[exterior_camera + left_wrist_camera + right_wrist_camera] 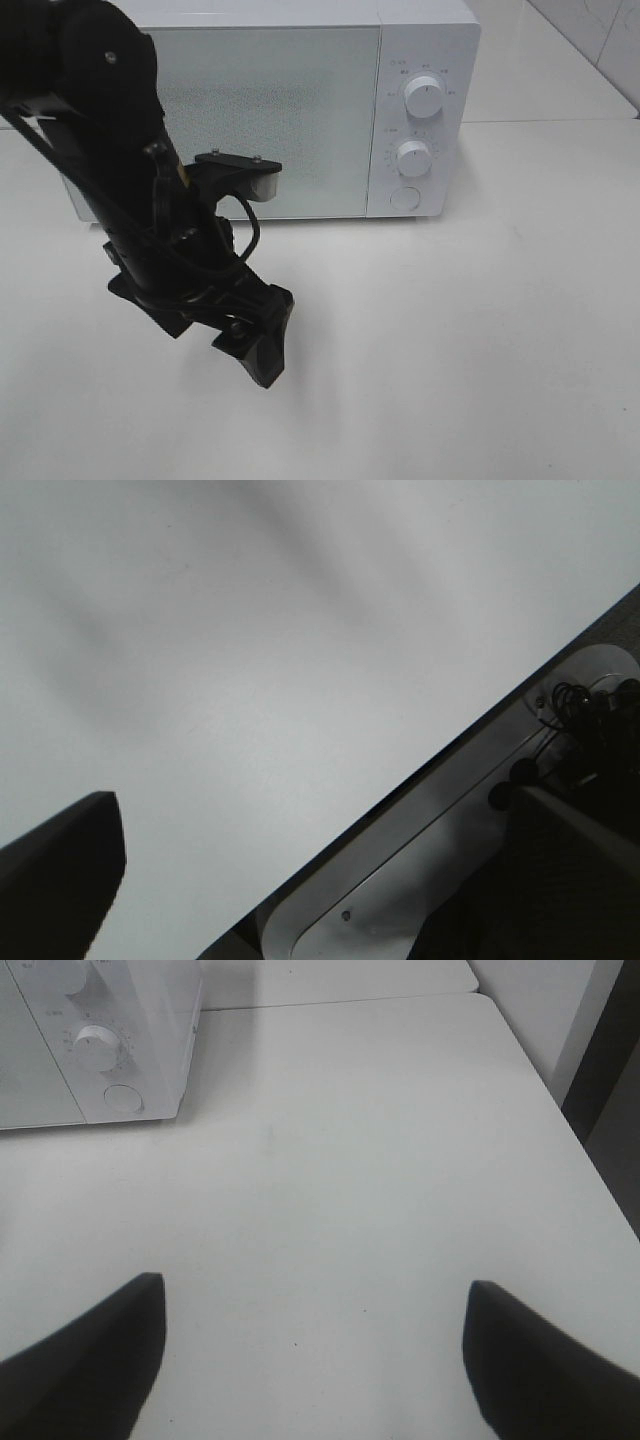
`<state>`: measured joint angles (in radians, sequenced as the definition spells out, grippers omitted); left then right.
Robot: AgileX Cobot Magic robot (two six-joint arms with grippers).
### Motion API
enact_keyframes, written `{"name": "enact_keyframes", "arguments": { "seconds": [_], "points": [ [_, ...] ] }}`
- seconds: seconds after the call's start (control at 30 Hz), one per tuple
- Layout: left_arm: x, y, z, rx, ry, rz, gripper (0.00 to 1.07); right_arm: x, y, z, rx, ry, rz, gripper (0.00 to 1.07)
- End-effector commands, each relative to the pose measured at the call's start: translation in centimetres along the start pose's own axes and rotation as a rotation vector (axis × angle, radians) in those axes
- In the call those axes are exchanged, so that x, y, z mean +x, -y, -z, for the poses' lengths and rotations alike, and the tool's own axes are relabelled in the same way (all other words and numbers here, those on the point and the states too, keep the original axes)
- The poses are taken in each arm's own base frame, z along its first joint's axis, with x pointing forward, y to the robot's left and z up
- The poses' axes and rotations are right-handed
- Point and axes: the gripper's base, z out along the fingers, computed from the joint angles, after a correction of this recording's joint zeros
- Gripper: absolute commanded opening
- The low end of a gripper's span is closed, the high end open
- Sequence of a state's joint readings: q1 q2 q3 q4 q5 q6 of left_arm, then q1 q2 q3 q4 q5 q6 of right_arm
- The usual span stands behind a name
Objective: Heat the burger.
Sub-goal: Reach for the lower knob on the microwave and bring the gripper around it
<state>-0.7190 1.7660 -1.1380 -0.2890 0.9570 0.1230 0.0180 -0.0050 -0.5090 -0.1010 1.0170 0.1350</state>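
The burger is out of view in every frame. A white microwave (270, 110) stands at the back of the white table (480, 330) with its frosted door closed; what is inside cannot be seen. My left gripper (262, 350) hangs over the table in front of the door, pointing down toward the near edge. In the left wrist view this left gripper (310, 880) is open, with only bare table between its fingers. My right gripper (320, 1360) is also open and empty, held back toward the near side, out of the head camera's view.
The microwave has two white dials (424, 97) (412, 157) and a round button (404, 198) on its right panel. In the left wrist view the table edge runs diagonally, with a metal base plate (430, 850) and dark cables beyond it.
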Motion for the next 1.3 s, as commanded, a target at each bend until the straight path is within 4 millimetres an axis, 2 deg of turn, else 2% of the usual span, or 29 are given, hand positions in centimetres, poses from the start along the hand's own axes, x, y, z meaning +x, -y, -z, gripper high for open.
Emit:
{"name": "enact_keyframes", "arguments": {
  "seconds": [0.03, 0.17, 0.23, 0.27, 0.33, 0.37, 0.4, 0.47, 0.5, 0.57, 0.6, 0.67, 0.7, 0.83, 0.9, 0.93, 1.0, 1.03, 1.1, 1.2, 1.27, 1.3],
  "points": [
    [0.8, -0.1, 2.5, -0.057, 0.021, 0.010, 0.98, 0.2, 0.0, 0.2, 0.003, 0.032, 0.001, 0.76],
    [1.5, -0.5, 3.9, -0.105, 0.027, 0.024, 0.98, 0.2, 0.0, 0.2, 0.003, 0.032, 0.001, 0.76],
    [2.1, -1.9, 5.2, -0.107, 0.023, 0.068, 0.98, 0.2, 0.0, 0.2, 0.003, 0.032, 0.001, 0.76],
    [2.1, -1.9, 5.2, -0.107, 0.023, 0.068, 0.98, 0.2, 0.0, 0.2, 0.003, 0.032, 0.001, 0.76],
    [3.0, -4.2, 6.6, -0.101, 0.058, 0.139, 0.98, 0.2, 0.0, 0.2, 0.003, 0.032, 0.001, 0.76],
    [3.0, -4.2, 6.6, -0.101, 0.058, 0.139, 0.98, 0.2, 0.0, 0.2, 0.003, 0.032, 0.001, 0.76],
    [3.8, -6.0, 7.8, -0.092, 0.088, 0.194, 0.98, 0.2, 0.0, 0.2, 0.003, 0.032, 0.001, 0.76],
    [4.3, -6.7, 8.3, -0.081, 0.102, 0.217, 0.98, 0.2, 0.0, 0.2, 0.003, 0.032, 0.001, 0.76],
    [5.5, -8.4, 9.4, -0.065, 0.144, 0.268, 0.98, 0.2, 0.0, 0.2, 0.003, 0.032, 0.001, 0.76],
    [6.0, -9.0, 9.8, -0.057, 0.161, 0.302, 0.98, 0.2, 0.0, 0.2, 0.003, 0.032, 0.001, 0.76],
    [7.2, -10.1, 10.7, -0.044, 0.206, 0.369, 0.98, 0.2, 0.0, 0.2, 0.003, 0.032, 0.001, 0.76],
    [7.9, -10.6, 11.1, -0.041, 0.225, 0.401, 0.98, 0.2, 0.0, 0.2, 0.003, 0.032, 0.001, 0.76],
    [9.1, -11.1, 11.9, -0.054, 0.254, 0.442, 0.98, 0.2, 0.0, 0.2, 0.003, 0.032, 0.001, 0.76],
    [10.6, -11.0, 13.1, -0.090, 0.298, 0.472, 0.98, 0.2, 0.0, 0.2, 0.003, 0.032, 0.001, 0.76],
    [12.1, -10.5, 14.0, -0.148, 0.327, 0.481, 0.98, 0.2, 0.0, 0.2, 0.003, 0.032, 0.001, 0.76],
    [12.1, -10.5, 14.0, -0.148, 0.327, 0.481, 0.98, 0.2, 0.0, 0.2, 0.003, 0.032, 0.001, 0.76],
    [14.4, -9.7, 14.4, -0.226, 0.348, 0.488, 0.98, 0.2, 0.0, 0.2, 0.003, 0.032, 0.001, 0.76],
    [14.4, -9.7, 14.4, -0.226, 0.348, 0.488, 0.98, 0.2, 0.0, 0.2, 0.003, 0.032, 0.001, 0.76],
    [16.0, -8.9, 14.4, -0.256, 0.372, 0.486, 0.98, 0.2, 0.0, 0.2, 0.003, 0.032, 0.001, 0.76],
    [16.5, -8.6, 14.3, -0.267, 0.384, 0.474, 0.98, 0.2, 0.0, 0.2, 0.003, 0.032, 0.001, 0.76],
    [18.6, -7.5, 13.8, -0.290, 0.441, 0.437, 0.98, 0.2, 0.0, 0.2, 0.003, 0.032, 0.001, 0.76],
    [18.6, -7.5, 13.8, -0.290, 0.441, 0.437, 0.98, 0.2, 0.0, 0.2, 0.003, 0.032, 0.001, 0.76]
  ]
}}
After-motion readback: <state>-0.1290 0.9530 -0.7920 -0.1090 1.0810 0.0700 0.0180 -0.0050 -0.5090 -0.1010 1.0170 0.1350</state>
